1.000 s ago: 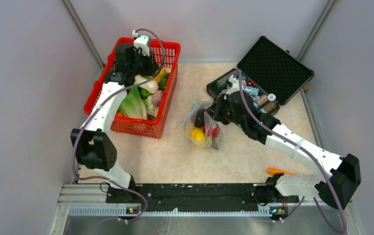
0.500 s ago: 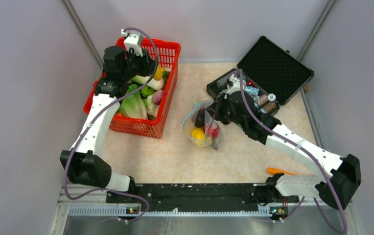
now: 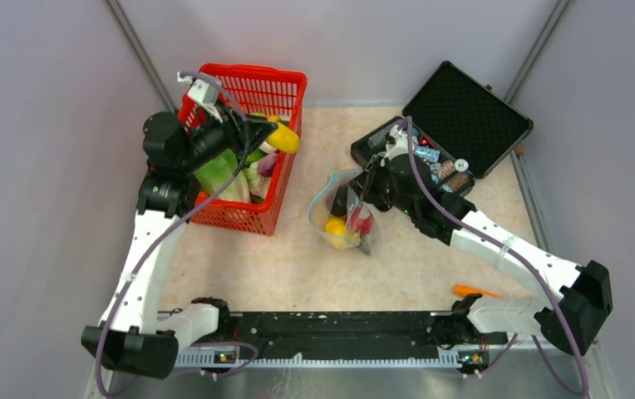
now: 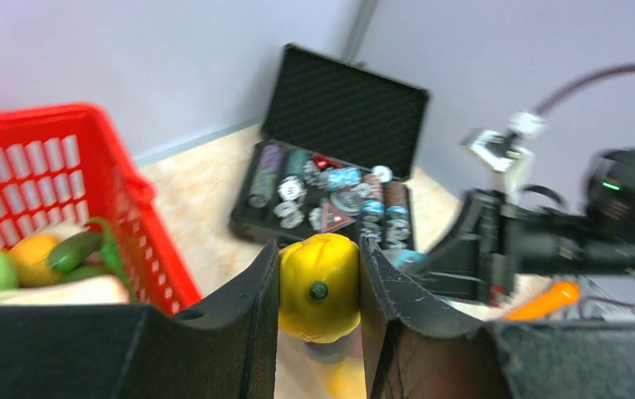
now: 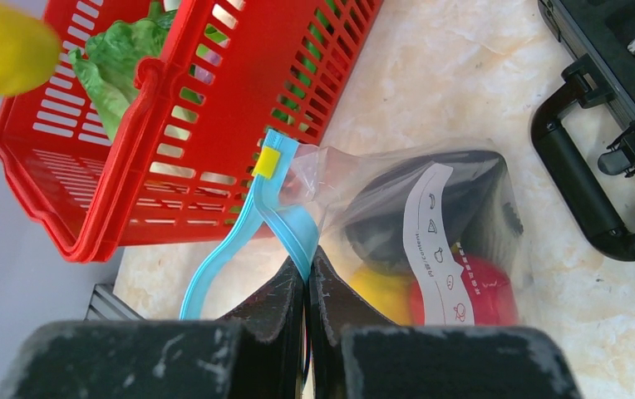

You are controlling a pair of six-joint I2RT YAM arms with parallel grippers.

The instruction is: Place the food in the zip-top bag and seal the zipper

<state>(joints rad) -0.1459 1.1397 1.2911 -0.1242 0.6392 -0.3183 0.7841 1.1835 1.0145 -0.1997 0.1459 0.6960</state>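
My left gripper (image 4: pixel 318 291) is shut on a yellow toy pepper (image 4: pixel 319 287), held in the air above the red basket's right rim; from above the pepper (image 3: pixel 283 137) shows at that gripper's (image 3: pixel 277 135) tips. The zip-top bag (image 3: pixel 343 214) lies at mid table, mouth toward the basket, with a yellow piece (image 5: pixel 385 291), a red round one (image 5: pixel 484 291) and a dark piece inside. My right gripper (image 5: pixel 307 278) is shut on the light-blue zipper (image 5: pixel 285 220) strip at the bag's mouth, holding it up; the other lip (image 5: pixel 214 266) curves away, leaving the mouth open.
The red mesh basket (image 3: pixel 214 212) at the back left holds leafy greens (image 3: pixel 219 174) and other toy vegetables. An open black case (image 3: pixel 464 116) with small trinkets sits at the back right. An orange stick (image 3: pixel 474 291) lies near the right arm's base.
The left arm has lifted out of the basket, carrying the yellow pepper up over the basket's right rim. The right arm and bag have stayed put.
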